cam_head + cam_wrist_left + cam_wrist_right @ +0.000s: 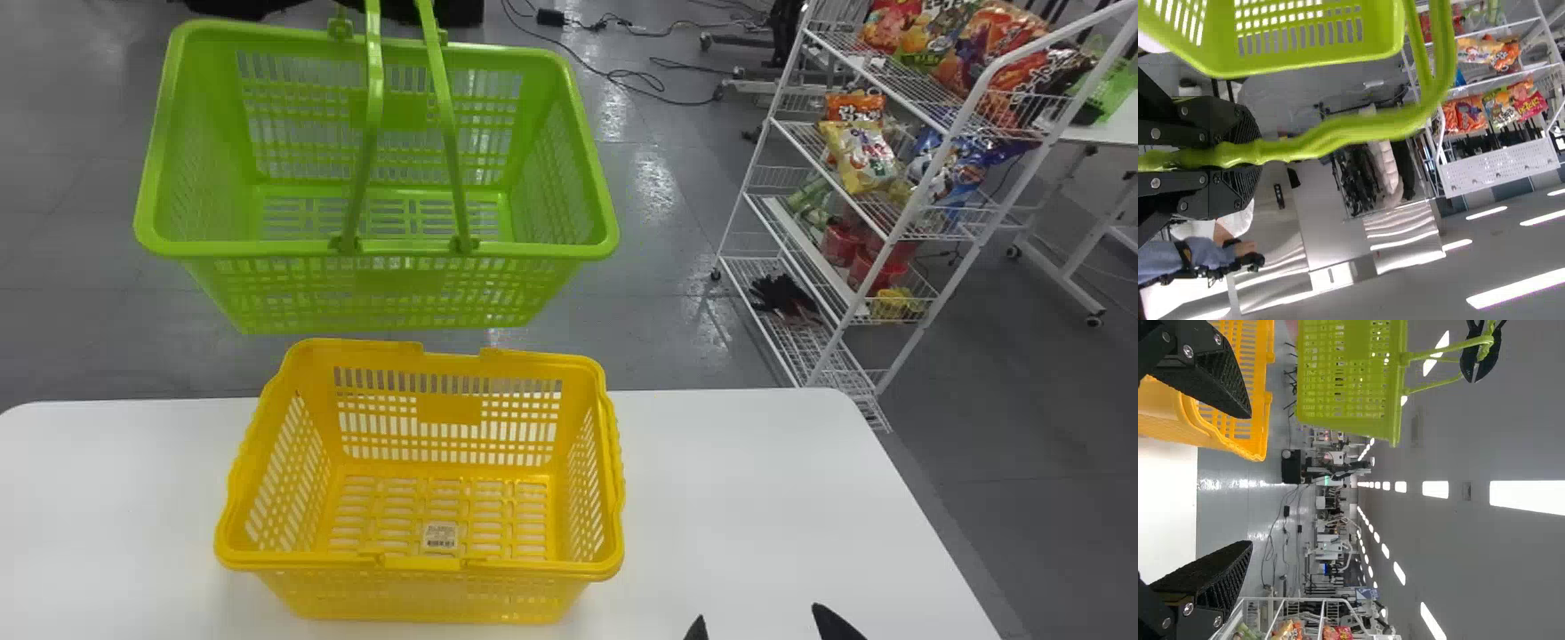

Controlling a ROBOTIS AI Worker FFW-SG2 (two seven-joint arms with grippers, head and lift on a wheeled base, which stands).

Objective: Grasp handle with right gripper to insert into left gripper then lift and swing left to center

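The left pincer [1253,155] was clamped on the green handle [1338,133], its two flat black fingers pressing from either side. From that grip the green basket [302,249] hung in the air, its open top up, higher than the yellow basket [302,562] and apart from it. In the head view it showed beyond the yellow one, past the far edge of the white desk [756,498], with two slim handle bars rising from its rim.

The yellow basket stood upright on the desk, and a small pale label [440,536] lay on its slatted bottom.

The right pincer [766,625] was at the near side of the desk, to the right of the yellow basket and well apart from the green handle; its fingers were spread wide.

Over to the right, past the desk, stood a white wire rack [1498,167] with bright snack bags [861,158] on its shelves. Black cables [627,80] trailed across the grey floor [658,347].
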